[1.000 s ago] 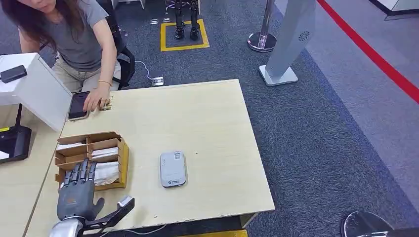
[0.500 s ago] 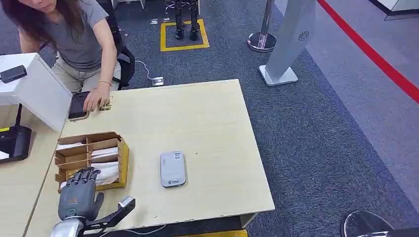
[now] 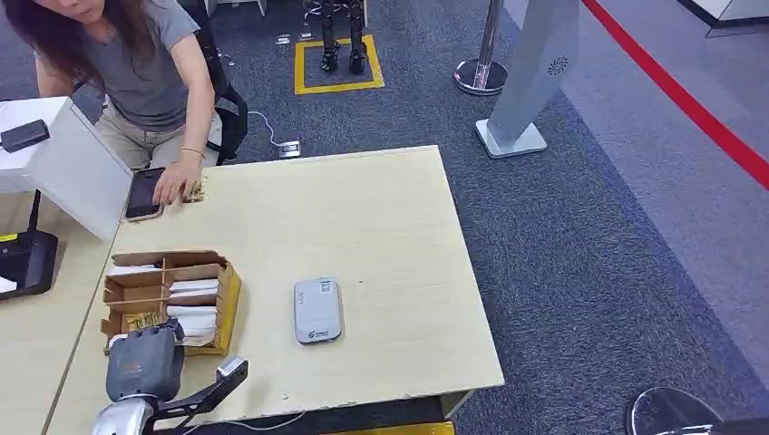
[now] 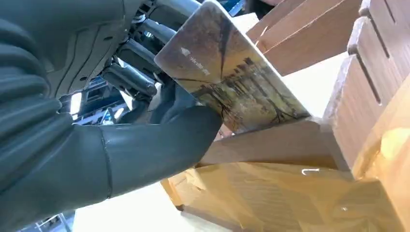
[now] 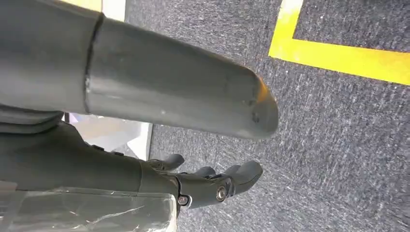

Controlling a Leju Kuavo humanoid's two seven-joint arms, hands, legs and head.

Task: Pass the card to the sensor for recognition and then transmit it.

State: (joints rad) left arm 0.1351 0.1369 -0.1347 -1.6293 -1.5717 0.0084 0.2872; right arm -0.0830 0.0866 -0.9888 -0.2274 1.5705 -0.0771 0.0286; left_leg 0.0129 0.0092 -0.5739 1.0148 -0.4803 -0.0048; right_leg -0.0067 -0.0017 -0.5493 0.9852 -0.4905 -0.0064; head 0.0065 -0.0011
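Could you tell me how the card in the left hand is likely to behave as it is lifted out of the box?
The card looks thin, flat and unbent, so probably stiff and light. Its printed face looks smooth, so it may slip in the left hand, which pinches one end only.

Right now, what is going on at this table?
The robot's left hand pinches a picture-printed card between thumb and fingers at the cardboard card box near the table's front left corner. The grey sensor lies flat mid-table, apart from the box, with no card on it yet. The right hand hangs over the carpet, holding nothing. A seated person's hand rests by a phone at the far corner.
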